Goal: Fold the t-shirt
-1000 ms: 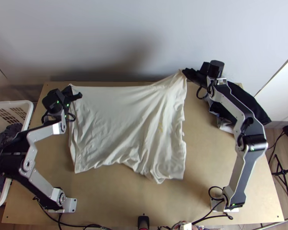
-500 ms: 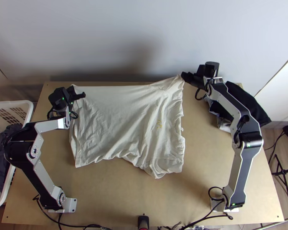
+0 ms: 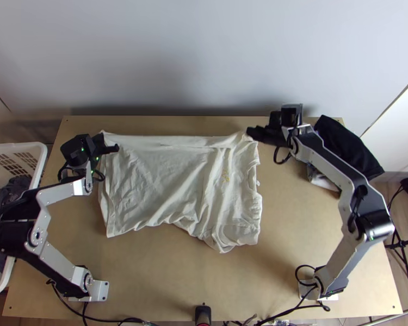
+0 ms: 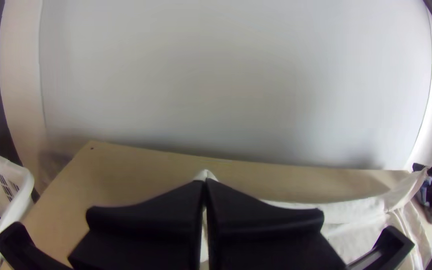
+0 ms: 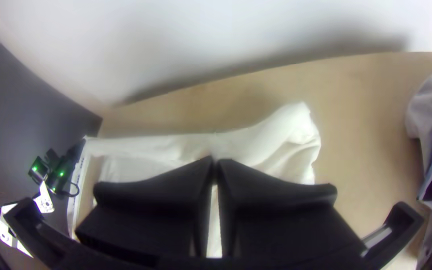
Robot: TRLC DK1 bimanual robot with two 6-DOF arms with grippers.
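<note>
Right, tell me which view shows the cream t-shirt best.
The top view shows nearly the whole t-shirt, including its yellow print. The left wrist view shows part of its far side; the right, a rumpled corner too.

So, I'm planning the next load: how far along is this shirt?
The cream cloth t-shirt looks laid out, though wrinkled. The black left gripper and black right gripper pinch its far corners. Main folds seem not yet made: it lies wide, its near edge uneven.

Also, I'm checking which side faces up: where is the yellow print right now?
In the top view, the yellow print sits on the right part of the cream t-shirt, just left of the neck opening.
</note>
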